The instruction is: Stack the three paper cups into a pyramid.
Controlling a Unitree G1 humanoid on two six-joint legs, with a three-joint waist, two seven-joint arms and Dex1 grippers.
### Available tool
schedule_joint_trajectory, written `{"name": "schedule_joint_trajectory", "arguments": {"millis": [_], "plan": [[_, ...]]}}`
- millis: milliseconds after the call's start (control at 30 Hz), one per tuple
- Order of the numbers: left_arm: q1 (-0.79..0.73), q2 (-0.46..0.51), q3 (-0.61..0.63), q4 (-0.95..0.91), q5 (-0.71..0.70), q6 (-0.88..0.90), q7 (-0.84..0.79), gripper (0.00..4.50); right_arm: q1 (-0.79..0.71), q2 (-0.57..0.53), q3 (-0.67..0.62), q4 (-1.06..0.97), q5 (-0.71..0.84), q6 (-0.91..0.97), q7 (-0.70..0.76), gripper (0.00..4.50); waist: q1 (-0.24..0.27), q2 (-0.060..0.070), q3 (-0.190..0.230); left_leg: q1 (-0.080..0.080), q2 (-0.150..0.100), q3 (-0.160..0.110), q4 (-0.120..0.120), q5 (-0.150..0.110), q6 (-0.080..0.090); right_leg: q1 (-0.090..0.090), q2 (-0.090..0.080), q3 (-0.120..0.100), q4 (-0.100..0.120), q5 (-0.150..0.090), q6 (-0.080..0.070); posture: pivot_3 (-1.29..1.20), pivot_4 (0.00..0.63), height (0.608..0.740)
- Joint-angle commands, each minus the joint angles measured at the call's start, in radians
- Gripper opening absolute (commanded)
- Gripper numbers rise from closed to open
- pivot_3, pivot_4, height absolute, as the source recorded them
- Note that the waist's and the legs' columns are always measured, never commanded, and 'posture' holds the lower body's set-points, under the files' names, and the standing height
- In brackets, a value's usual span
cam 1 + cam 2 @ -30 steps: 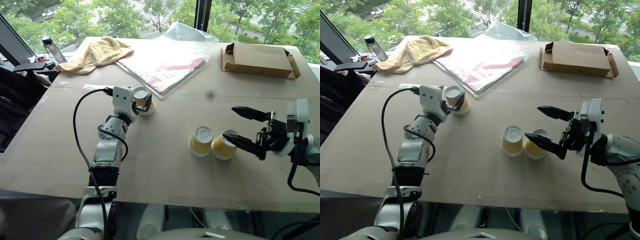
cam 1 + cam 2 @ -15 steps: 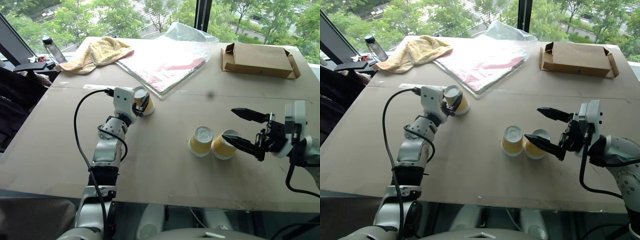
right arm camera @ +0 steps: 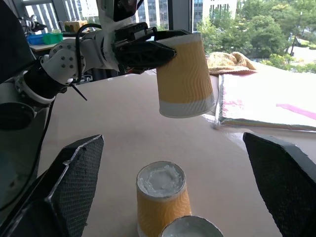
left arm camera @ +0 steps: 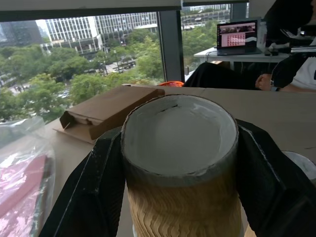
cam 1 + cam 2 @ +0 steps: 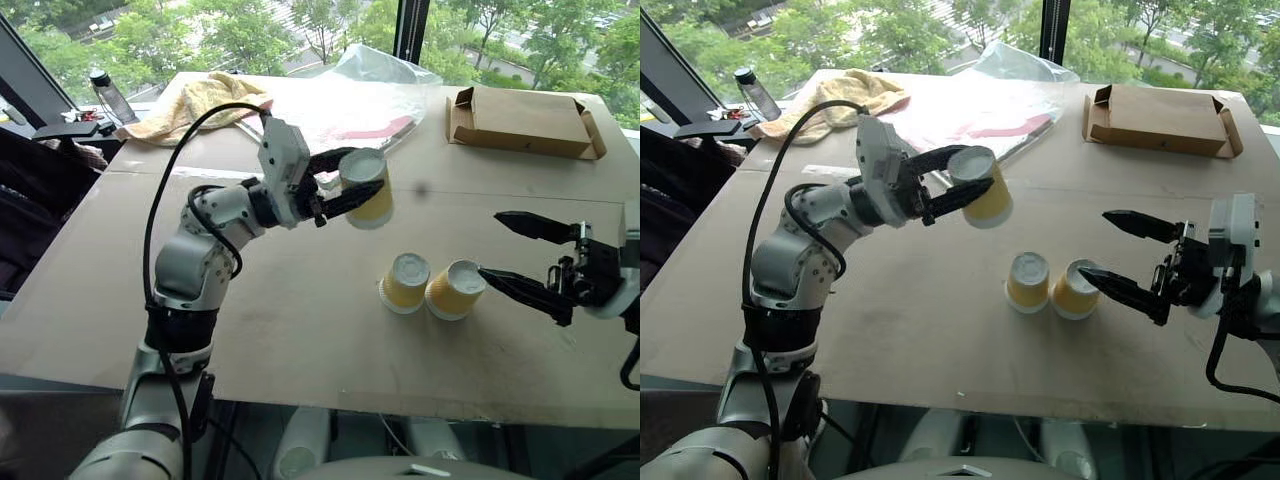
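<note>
Right gripper [image 5: 507, 250] seen spread wide, nothing held, near right | two cups [image 5: 404, 282] [image 5: 454, 290] set upside down, touching, on cardboard table [image 5: 300, 330], just left of it | third cup [image 5: 366, 188] pinched, inverted, by left gripper [image 5: 352, 180], held above table; farther left | cardboard box [image 5: 520, 120] at far right

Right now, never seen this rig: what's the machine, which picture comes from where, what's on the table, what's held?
It's a two-armed humanoid robot. Two pictures come from its head, looking down over the cardboard-covered table; the other two from cameras on each wrist. The left hand is shut on one upside-down yellow paper cup, held in the air. Two more cups stand upside down, side by side, on the table. The right hand waits open beside them. Further back: yellow towel, plastic bag, flat cardboard box, water bottle.
</note>
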Motion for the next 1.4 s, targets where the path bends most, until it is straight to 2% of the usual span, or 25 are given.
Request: {"name": "schedule_joint_trajectory", "arguments": {"millis": [33,200,367,567,700,1000,1067,1133,1167,1400], "plan": [[-0.054,-0.029,-0.059,0.008,0.003,-0.001,-0.054,2.45,0.069,0.008,-0.106,-0.020,-0.016,-0.052,0.044,4.50,-0.005,0.000,0.000,0.000,0.000,0.000,0.000,0.000,0.000,0.000,0.000,0.001,0.000,0.000,0.000,0.00,0.150,0.740],[-0.123,-0.080,-0.144,0.108,0.055,-0.040,-0.126,2.45,0.221,0.030,-0.224,-0.041,-0.052,-0.096,0.088,4.50,-0.008,0.000,0.000,0.002,0.001,0.001,0.000,0.000,0.000,0.001,0.002,0.002,0.001,0.000,0.000,0.00,0.150,0.740],[-0.157,-0.123,-0.169,0.167,0.069,-0.047,-0.163,2.45,0.321,0.063,-0.300,-0.058,-0.045,-0.115,0.097,4.50,-0.009,0.001,0.000,0.002,0.001,0.001,0.000,0.000,0.000,0.001,0.003,0.004,0.001,0.000,0.000,0.00,0.150,0.740],[-0.166,-0.170,-0.201,0.196,0.089,-0.060,-0.205,2.45,0.340,0.088,-0.290,-0.094,-0.043,-0.135,0.067,4.50,-0.008,0.001,0.000,0.002,0.001,0.001,0.000,0.000,0.000,0.001,0.003,0.004,0.001,0.000,0.000,0.00,0.150,0.740],[-0.156,-0.210,-0.223,0.238,0.136,-0.137,-0.211,2.45,0.354,0.116,-0.277,-0.122,-0.036,-0.147,0.049,4.50,-0.003,0.001,0.000,0.002,0.001,0.001,0.000,0.000,0.000,0.001,0.003,0.004,0.001,0.000,0.000,0.00,0.150,0.740],[-0.125,-0.221,-0.233,0.235,0.160,-0.140,-0.218,2.45,0.357,0.115,-0.274,-0.122,-0.046,-0.157,0.037,4.50,-0.003,0.001,0.000,0.003,0.001,0.001,0.000,0.000,0.000,0.001,0.003,0.004,0.001,0.000,0.000,0.00,0.150,0.740],[-0.120,-0.220,-0.235,0.241,0.172,-0.151,-0.212,3.48,0.352,0.110,-0.273,-0.116,-0.048,-0.157,0.037,4.50,-0.003,0.001,0.000,0.003,0.001,0.001,0.000,0.000,0.000,0.001,0.003,0.004,0.001,0.000,0.000,0.00,0.150,0.740],[-0.119,-0.222,-0.239,0.248,0.188,-0.160,-0.200,4.26,0.346,0.105,-0.271,-0.111,-0.049,-0.157,0.038,4.50,-0.003,0.001,0.000,0.003,0.001,0.001,0.000,0.000,0.000,0.001,0.003,0.004,0.001,0.000,0.000,0.00,0.150,0.740],[-0.120,-0.223,-0.239,0.249,0.191,-0.160,-0.199,4.39,0.343,0.102,-0.270,-0.108,-0.049,-0.156,0.039,4.50,-0.003,0.001,0.000,0.003,0.001,0.001,0.000,0.000,0.000,0.001,0.003,0.004,0.001,0.000,0.000,0.00,0.150,0.740],[-0.131,-0.203,-0.190,0.200,0.141,-0.109,-0.198,4.39,0.327,0.092,-0.248,-0.088,-0.060,-0.156,0.049,4.50,-0.004,0.001,0.000,0.003,0.001,0.001,0.000,0.000,0.000,0.001,0.003,0.004,0.001,0.000,0.000,0.00,0.150,0.740]]}}
